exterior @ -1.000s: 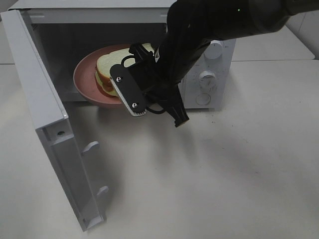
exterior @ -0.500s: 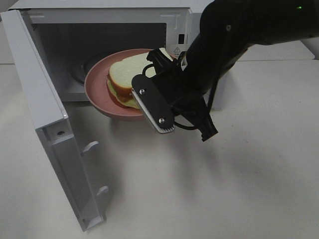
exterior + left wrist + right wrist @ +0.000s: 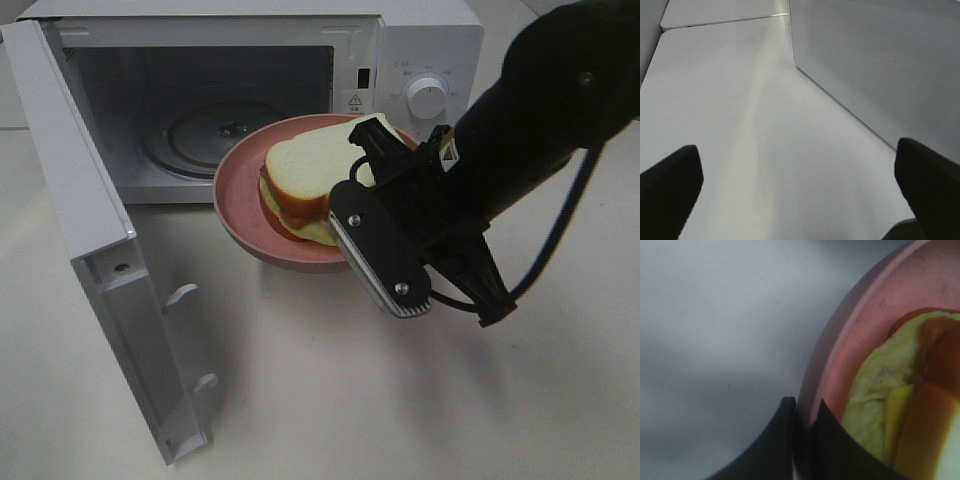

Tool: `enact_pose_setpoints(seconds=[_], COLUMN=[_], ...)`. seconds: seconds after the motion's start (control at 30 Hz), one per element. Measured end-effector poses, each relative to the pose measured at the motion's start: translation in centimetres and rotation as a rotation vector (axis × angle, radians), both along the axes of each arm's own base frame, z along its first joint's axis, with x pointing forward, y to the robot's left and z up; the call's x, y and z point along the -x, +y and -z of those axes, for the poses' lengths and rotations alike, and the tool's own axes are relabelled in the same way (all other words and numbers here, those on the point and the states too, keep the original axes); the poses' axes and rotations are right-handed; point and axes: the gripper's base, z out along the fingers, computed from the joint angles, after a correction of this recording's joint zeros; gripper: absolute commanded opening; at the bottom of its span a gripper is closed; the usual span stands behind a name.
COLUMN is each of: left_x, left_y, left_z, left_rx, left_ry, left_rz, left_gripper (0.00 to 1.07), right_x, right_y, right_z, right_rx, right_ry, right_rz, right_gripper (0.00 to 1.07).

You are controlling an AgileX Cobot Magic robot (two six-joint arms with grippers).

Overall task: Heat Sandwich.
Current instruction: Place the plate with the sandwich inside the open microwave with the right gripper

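Resting on the plate (image 3: 240, 205) the right tool (image 3: 802, 440) pinches, the sandwich (image 3: 315, 175).

High cam: up above and out front, tilted down at the open microwave (image 3: 250, 110), the white table (image 3: 350, 400) and the right arm.
Left wrist cam: low over the table (image 3: 740, 125), facing along a perforated white panel (image 3: 880, 60), pretty close.
Right wrist cam: super close, right on the pink plate (image 3: 865, 340) rim.
Shared: the plate (image 3: 240, 215) shows in high and right wrist views.
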Motion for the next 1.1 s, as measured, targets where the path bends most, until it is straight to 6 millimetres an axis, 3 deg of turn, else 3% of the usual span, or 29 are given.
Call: enact_pose_setpoints(seconds=[0.57, 1.1], left_x=[0.0, 0.0], left_y=[0.0, 0.0], left_z=[0.0, 0.0], left_rx=[0.0, 0.0], left_ry=[0.0, 0.0], left_rz=[0.0, 0.0], left_gripper=[1.01, 1.01], right_x=[6.3, 10.9], right_y=[-5.1, -9.4], right_z=[-1.3, -1.4], right_rx=[-0.052, -0.04], right_ry=[-0.02, -0.018], right_rz=[0.065, 0.196], right_gripper=[0.0, 0.0])
